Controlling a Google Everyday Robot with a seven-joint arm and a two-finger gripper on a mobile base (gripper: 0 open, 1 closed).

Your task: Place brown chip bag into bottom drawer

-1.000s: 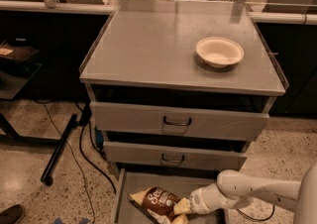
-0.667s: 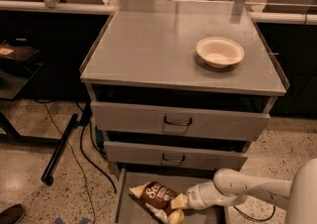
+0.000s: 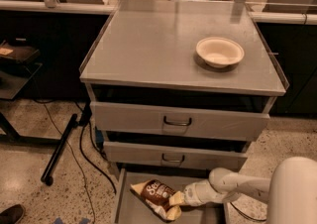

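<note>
The brown chip bag (image 3: 156, 197) lies in the open bottom drawer (image 3: 123, 199), pulled out under the grey cabinet. The bag is tilted, its pale yellow ends at upper left and lower right. My gripper (image 3: 177, 200) reaches in from the right on a white arm and is at the bag's right end, touching it. The drawer's front part is cut off by the frame's lower edge.
A round cream bowl (image 3: 220, 51) sits on the cabinet top (image 3: 148, 44). Two upper drawers with dark handles (image 3: 177, 122) are slightly pulled out. Cables and a black bar (image 3: 59, 148) lie on the floor at left. A shoe tip (image 3: 10, 214) shows at the lower left.
The gripper and the bag have shifted a little left and further into the drawer, and the bag now lies lower on the drawer floor.
</note>
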